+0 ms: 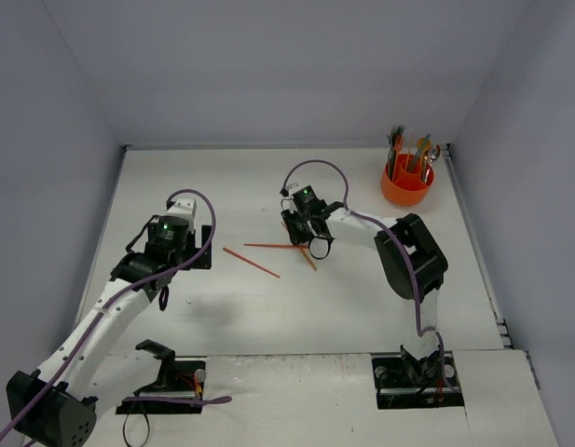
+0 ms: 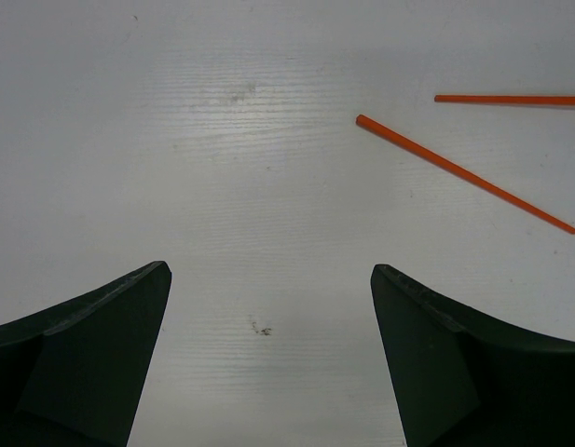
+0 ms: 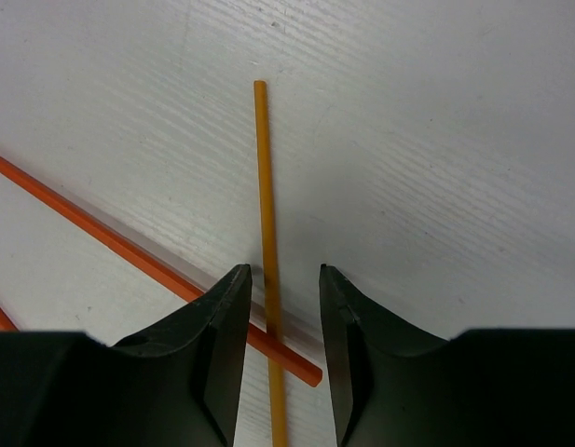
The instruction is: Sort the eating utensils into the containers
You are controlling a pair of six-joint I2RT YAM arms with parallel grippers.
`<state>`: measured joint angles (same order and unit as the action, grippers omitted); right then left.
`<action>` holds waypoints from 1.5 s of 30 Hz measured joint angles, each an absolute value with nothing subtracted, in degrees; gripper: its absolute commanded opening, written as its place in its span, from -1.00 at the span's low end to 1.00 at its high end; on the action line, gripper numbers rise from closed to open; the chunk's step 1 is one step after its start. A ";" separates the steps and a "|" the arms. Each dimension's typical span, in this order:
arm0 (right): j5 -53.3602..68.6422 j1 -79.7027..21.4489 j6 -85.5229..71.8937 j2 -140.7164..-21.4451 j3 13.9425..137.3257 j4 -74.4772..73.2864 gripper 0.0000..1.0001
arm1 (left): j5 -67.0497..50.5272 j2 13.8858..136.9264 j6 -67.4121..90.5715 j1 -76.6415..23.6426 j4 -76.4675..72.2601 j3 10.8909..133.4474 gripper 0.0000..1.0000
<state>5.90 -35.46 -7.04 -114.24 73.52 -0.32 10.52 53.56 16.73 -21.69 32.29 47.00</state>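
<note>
The left gripper [image 2: 268, 272] hangs wide open above the table [image 2: 222, 140], with two red sticks [image 2: 464, 172] at its 2 o'clock. The right gripper [image 3: 282, 268], jaws narrow and not clamped, straddles an orange stick [image 3: 261, 168] pointing to 12 o'clock. Farther off at 2 o'clock, the orange cup [image 1: 403, 193] holds upright utensils [image 1: 413, 154].

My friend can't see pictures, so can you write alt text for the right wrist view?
A thin yellow-orange stick lies on the white table, running between two dark jaws that stand slightly apart around it. A red-orange stick crosses it slantwise by the jaws.
</note>
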 measured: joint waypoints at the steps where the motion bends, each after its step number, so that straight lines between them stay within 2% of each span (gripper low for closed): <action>1: 5.72 -35.59 -7.17 -114.24 73.44 -0.27 -0.38 | 10.51 53.56 16.73 -21.69 32.29 47.00 0.74; 15: 0.02 -36.79 -7.27 -109.72 68.47 -5.25 -0.53 | 10.28 53.56 16.73 -21.69 32.29 47.00 0.74; 21: 0.28 -36.25 -7.55 -108.03 67.29 -9.79 -0.81 | 10.07 53.56 16.73 -21.69 32.28 47.00 0.74; 24: 1.20 -35.64 -7.44 -107.92 67.42 -10.88 -0.80 | 10.06 53.56 16.73 -21.69 32.28 47.00 0.74; 31: 3.46 -34.06 -6.73 -110.85 72.37 -15.92 -0.63 | 9.92 53.56 16.74 -21.74 32.28 47.00 0.74; 38: 3.81 -34.04 -5.98 -115.50 79.21 -18.54 -0.67 | 9.89 53.56 16.73 -21.74 32.29 47.00 0.74; 41: 3.44 -34.04 -5.97 -116.70 81.03 -19.65 -0.74 | 9.91 53.56 16.73 -21.80 32.29 47.00 0.74; 44: 3.05 -34.04 -5.96 -118.00 83.18 -21.35 -0.98 | 9.91 53.56 16.73 -21.80 32.29 47.00 0.74; 45: 2.95 -34.04 -6.02 -118.35 83.77 -21.80 -1.00 | 9.91 53.56 16.73 -21.80 32.29 47.00 0.74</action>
